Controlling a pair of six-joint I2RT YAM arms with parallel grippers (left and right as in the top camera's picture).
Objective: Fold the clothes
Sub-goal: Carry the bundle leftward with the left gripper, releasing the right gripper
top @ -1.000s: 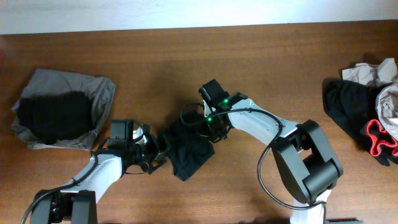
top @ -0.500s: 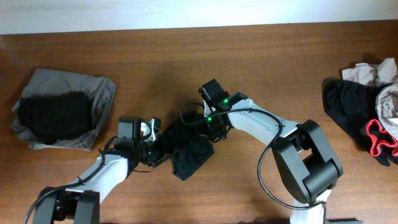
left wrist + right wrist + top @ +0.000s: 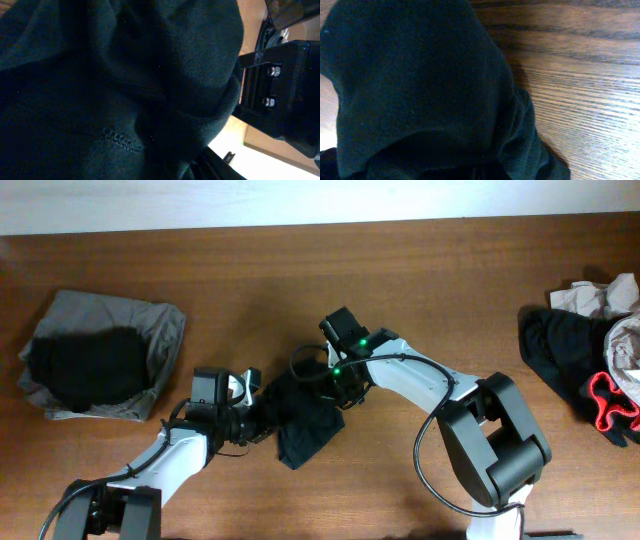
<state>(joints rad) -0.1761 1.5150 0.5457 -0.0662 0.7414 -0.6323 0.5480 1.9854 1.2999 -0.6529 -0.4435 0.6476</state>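
Note:
A crumpled black garment lies mid-table, one of the clothes. My left gripper is pushed into its left edge. Dark cloth fills the left wrist view and hides the fingers, so their state does not show. My right gripper is at the garment's upper right corner, shut on a fold of it. In the right wrist view the black cloth hangs from the jaws over the wooden table. No logo is visible.
A folded stack, black cloth on grey, sits at the left. A heap of clothes lies at the right edge, with a red-trimmed piece and a beige one. The table's far edge runs along the top.
My left gripper has slid right into the garment's left edge, and the cloth there has bunched up a little. The right arm has stayed put.

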